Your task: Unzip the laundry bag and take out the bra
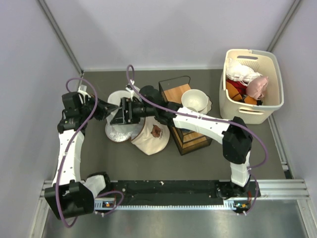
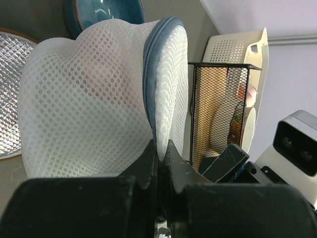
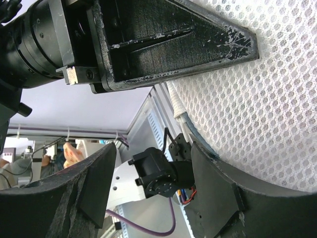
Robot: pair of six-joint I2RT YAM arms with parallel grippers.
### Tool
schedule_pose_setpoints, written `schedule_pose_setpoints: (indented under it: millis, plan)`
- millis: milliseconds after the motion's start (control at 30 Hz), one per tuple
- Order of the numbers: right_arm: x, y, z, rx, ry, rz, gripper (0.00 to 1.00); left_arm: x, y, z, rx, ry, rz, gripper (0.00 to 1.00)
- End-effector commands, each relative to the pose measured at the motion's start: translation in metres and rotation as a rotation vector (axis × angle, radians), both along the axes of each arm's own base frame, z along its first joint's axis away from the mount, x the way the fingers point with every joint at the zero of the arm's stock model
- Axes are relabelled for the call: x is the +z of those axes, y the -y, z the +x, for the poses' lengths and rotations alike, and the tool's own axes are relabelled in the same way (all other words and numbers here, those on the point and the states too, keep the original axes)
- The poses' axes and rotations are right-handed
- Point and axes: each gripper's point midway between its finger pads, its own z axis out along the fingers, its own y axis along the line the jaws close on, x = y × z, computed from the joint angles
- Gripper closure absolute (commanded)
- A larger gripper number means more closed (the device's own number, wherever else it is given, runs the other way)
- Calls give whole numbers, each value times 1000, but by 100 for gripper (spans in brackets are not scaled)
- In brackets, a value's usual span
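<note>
Laundry bag is held up left of centre above the surface, between the two arms, its long axis running far to near in the top view. From the left wrist the drum stands upright. Its blue-grey zip climbs the rim away from the camera, and that zipped side is turned toward the black wire rack. A faint pinkish shade of the bra shows through the mesh, blurred. The left fingers are pressed together on the rim at the zip's near end. Only the right wrist view shows the right fingers clearly: they stand apart with nothing between them, one lying against the mesh. The top view alone shows the cream cloth just beside the bag's near end and a white bowl by the rack. The beige basket is far right.
</note>
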Motion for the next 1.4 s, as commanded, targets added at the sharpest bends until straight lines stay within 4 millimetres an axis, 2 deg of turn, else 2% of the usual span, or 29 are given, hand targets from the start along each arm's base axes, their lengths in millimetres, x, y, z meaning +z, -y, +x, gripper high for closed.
schedule_pose_setpoints:
  millis: [0, 300, 533, 667, 867, 900, 967, 1067, 1100, 1167, 1367]
  plan:
    - [19, 0, 8, -30, 71, 27, 37, 25, 5, 2, -37, 112, 7, 100]
    - [31, -10, 16, -32, 100, 47, 40, 24, 8, -1, -51, 116, -3, 100]
    - [25, -10, 20, -49, 106, 26, 42, 26, 10, -3, -57, 125, -7, 100]
    - [12, -9, 21, -56, 91, -1, 46, 27, 10, -3, -56, 131, -4, 100]
    - [11, -8, 22, -70, 96, -5, 62, 27, 10, -5, -57, 134, -8, 100]
    - [11, -8, 23, -73, 93, -6, 69, 28, 10, -5, -56, 135, -7, 100]
    - [10, -8, 23, -76, 92, -10, 73, 28, 11, -6, -58, 137, -8, 100]
    - [9, -6, 24, -84, 91, -12, 85, 29, 10, -6, -57, 138, -7, 100]
    - [8, -5, 24, -85, 90, -15, 93, 29, 10, -6, -56, 138, -6, 100]
    - [5, -4, 24, -92, 86, -21, 100, 29, 10, -6, -56, 140, -6, 100]
    - [3, 5, 24, -108, 89, -32, 100, 30, 9, -4, -48, 144, 1, 100]
